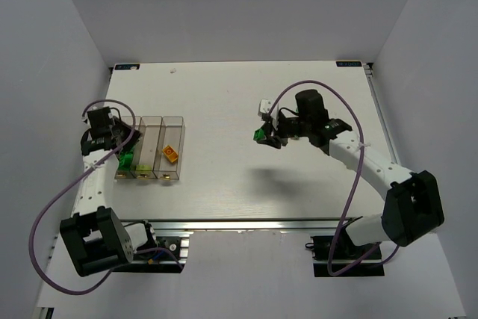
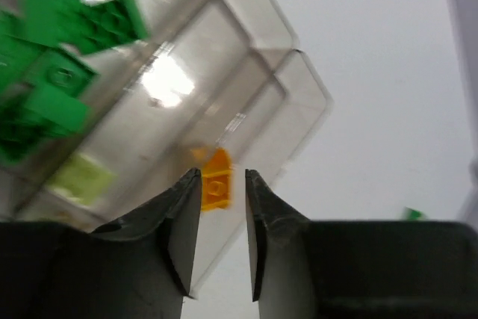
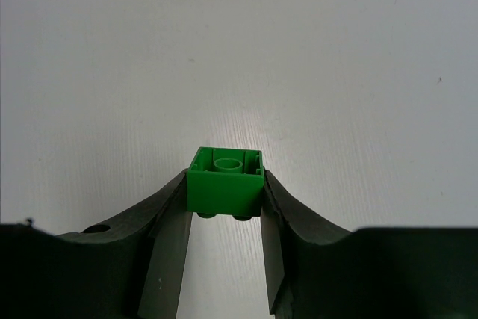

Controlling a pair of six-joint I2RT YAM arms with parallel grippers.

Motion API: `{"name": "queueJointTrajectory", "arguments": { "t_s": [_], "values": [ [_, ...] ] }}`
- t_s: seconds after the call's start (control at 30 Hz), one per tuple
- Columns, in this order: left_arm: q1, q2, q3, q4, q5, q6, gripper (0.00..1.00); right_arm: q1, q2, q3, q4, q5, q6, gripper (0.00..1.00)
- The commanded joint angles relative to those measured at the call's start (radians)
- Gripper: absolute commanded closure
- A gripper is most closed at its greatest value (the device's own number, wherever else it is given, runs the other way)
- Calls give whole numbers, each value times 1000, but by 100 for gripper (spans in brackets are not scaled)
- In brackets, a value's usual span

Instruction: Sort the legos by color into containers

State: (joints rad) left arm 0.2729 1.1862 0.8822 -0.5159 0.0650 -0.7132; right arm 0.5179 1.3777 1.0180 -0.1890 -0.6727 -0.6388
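The left jaws hang over the containers [image 1: 151, 121] at the left of the desk [image 1: 224, 192], parted a little and gripping nothing. Dark green bricks [image 2: 52, 57] lie in the left bin, a pale yellow-green brick [image 2: 82, 177] in the middle one and an orange brick [image 2: 216, 184] in the right. Mid-desk, the right jaws clench a green brick [image 3: 224, 184] above the surface.

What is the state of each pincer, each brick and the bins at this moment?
left pincer: slightly open, empty
right pincer: shut on green brick
green brick: held in the air
bins: upright, tops open
orange brick: lying in right bin
pale brick: lying in middle bin
dark green bricks: heaped in left bin
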Motion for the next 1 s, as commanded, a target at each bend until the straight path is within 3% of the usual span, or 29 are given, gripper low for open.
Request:
{"name": "queueJointTrajectory", "arguments": {
  "t_s": [0.0, 0.07, 0.1, 0.2, 0.43, 0.57, 0.7, 0.97],
  "values": [
    [-9, -46, -54, 130, 297, -69, 58, 40, 35, 83, 40, -44, -28, 93],
    [-32, -54, -77, 221, 393, -113, 42, 66, 61, 102, 39, -51, -28, 92],
    [-41, -62, -90, 255, 480, -129, 39, 74, 67, 109, 39, -53, -29, 91],
    [-81, -112, -126, 333, 571, -158, 26, 109, 89, 134, 49, -62, -21, 90],
    [-170, -206, -224, 496, 694, -230, 23, 182, 168, 214, 79, -82, 79, 88],
    [-303, -223, -256, 585, 684, -272, 22, 226, 213, 263, 94, -68, 169, 88],
    [-371, -217, -258, 597, 648, -267, 22, 249, 260, 315, 97, -44, 305, 87],
    [-462, -188, -252, 593, 625, -250, 22, 269, 279, 315, 79, -28, 312, 83]
  ]
}}
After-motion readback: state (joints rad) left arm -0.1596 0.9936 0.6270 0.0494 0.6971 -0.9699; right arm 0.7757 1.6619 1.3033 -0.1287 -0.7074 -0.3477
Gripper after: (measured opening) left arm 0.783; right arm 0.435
